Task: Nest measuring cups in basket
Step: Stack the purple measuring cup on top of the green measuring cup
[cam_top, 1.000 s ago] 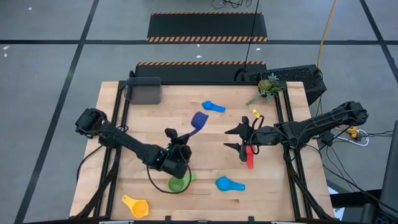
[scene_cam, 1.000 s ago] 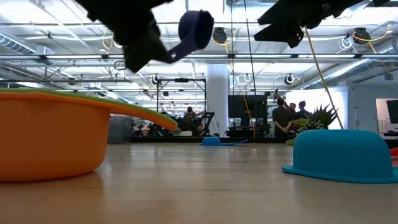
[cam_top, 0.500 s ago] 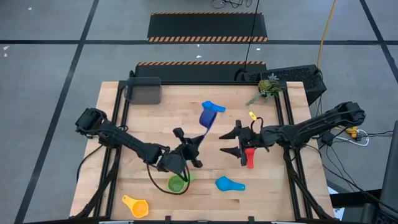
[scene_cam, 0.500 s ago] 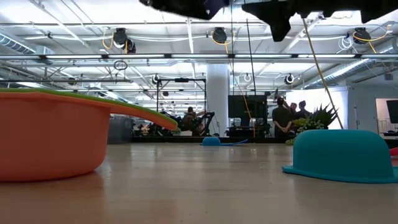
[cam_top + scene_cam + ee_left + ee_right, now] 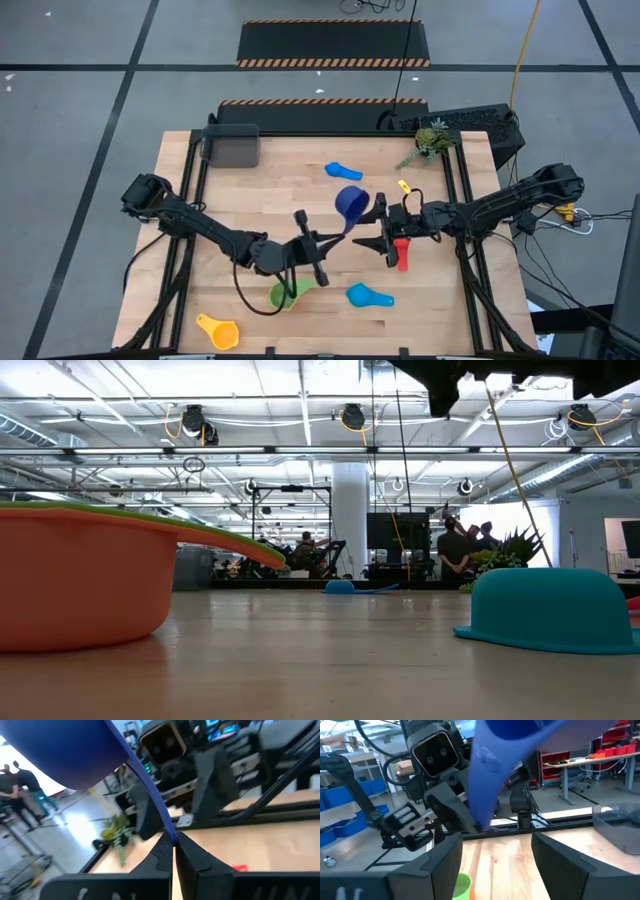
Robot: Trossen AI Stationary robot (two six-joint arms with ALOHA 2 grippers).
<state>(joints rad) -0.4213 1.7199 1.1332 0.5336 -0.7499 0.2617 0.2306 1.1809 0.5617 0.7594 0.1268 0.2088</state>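
Left gripper (image 5: 328, 243) clenches dark blue cup (image 5: 350, 201); right gripper (image 5: 377, 228) spread, seemingly empty.

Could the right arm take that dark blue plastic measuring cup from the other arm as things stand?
Probably yes. The left gripper holds the dark blue plastic measuring cup by its handle, raised, and the right gripper waits open beside it with nothing between.

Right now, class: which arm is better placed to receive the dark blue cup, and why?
The right. Its open gripper sits right beside the dark blue cup, which the left gripper holds aloft by the handle. The basket is far from both.
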